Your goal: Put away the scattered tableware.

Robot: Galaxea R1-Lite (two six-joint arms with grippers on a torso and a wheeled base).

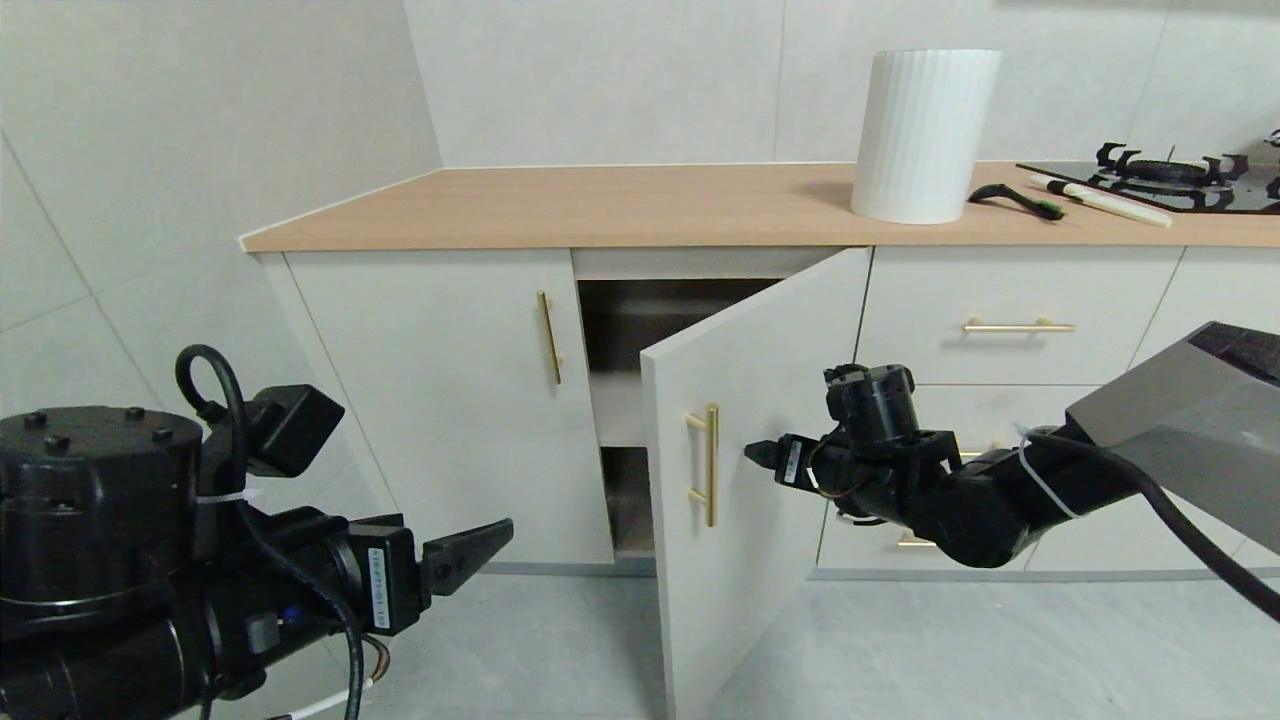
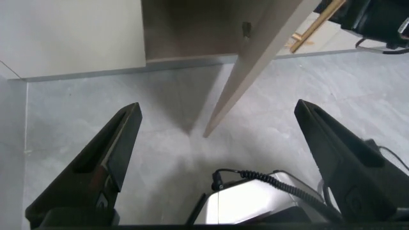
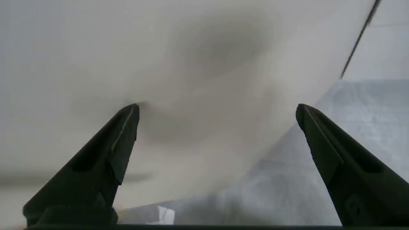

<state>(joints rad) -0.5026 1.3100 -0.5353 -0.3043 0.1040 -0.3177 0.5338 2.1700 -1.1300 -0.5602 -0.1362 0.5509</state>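
1. the left gripper (image 1: 470,553) hangs low over the grey floor (image 1: 560,640), in front of the closed cabinet door (image 1: 440,400). its claw is spread wide, with nothing between the fingers.
2. the right gripper (image 1: 762,455) points at the face of the open cabinet door (image 1: 760,380), just beside the gold handle (image 1: 709,465). in the right wrist view its fingers (image 3: 108,160) stand wide apart and hold nothing. i cannot tell whether it touches the door.
3. the tableware lies on the countertop (image 1: 600,205): a black-handled utensil (image 1: 1015,199) just beside the white ribbed container (image 1: 925,135), and a long white utensil (image 1: 1100,201) next to it, at the edge of the hob (image 1: 1180,180).
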